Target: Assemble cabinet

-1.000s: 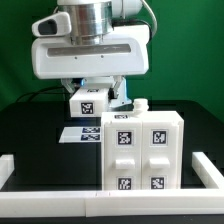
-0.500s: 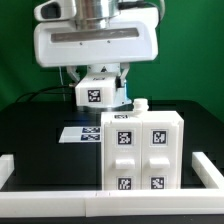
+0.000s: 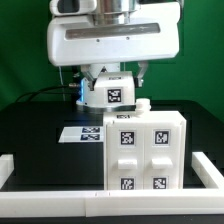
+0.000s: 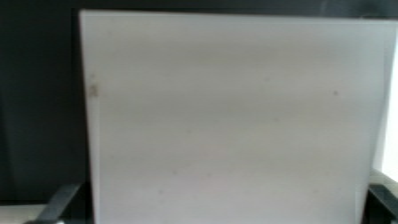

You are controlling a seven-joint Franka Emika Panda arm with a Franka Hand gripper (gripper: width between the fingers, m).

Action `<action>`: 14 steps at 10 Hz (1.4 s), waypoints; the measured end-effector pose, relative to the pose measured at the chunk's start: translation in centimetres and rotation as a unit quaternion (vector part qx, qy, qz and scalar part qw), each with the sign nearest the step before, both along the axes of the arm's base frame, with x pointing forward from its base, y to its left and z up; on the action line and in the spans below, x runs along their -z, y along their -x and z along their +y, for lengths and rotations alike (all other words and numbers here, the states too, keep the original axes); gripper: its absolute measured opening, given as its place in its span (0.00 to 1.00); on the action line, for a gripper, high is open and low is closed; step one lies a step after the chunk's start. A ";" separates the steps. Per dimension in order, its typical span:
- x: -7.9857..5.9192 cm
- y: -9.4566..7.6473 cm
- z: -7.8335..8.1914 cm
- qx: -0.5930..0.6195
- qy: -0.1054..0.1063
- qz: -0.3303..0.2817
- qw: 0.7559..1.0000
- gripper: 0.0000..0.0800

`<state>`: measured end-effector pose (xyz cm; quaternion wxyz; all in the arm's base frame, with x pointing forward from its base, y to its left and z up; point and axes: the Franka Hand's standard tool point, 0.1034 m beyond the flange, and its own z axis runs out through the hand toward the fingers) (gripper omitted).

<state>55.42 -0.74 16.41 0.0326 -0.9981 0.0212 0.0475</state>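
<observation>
In the exterior view, we see the arm reaching down from above, its broad white hand level over the black table [image 3: 40, 125] and the gripper [image 3: 111, 80] pointing straight down. It is closed on a small panel [image 3: 113, 96], which hangs clear of the table with one black-and-white tag facing the camera. The jaws stand about two-thirds open. The panel hangs just above the back top edge of the cabinet body [image 3: 141, 160], on the side toward the exterior view's left, and we cannot tell whether the two touch. The body stands upright on the table near the front rail [image 3: 60, 197]. A small white knob [image 3: 140, 103] sits on its top. The marker board [image 3: 78, 133] lies flat just beside the body, on the exterior view's left. We count one arm, one held panel, one cabinet body, four tags on the body's front face and at least one on its top. In the wrist view, none of that setting appears. The panel [image 4: 231, 110] fills nearly the whole frame as a plain pale face with no tag showing and darkness around its edges. Only this view shows that blank side.
</observation>
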 end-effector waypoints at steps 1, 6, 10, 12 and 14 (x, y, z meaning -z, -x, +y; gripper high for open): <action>0.1 0.0 0.0 0.000 0.000 0.001 1.000 0.70; -1.7 -2.3 0.5 -0.009 -0.001 -0.011 1.000 0.70; -1.2 -4.6 1.2 -0.009 0.002 -0.016 1.000 0.70; -0.5 -4.7 2.1 -0.007 0.002 -0.011 1.000 0.70; -0.4 -4.7 3.2 0.001 0.003 -0.009 1.000 0.70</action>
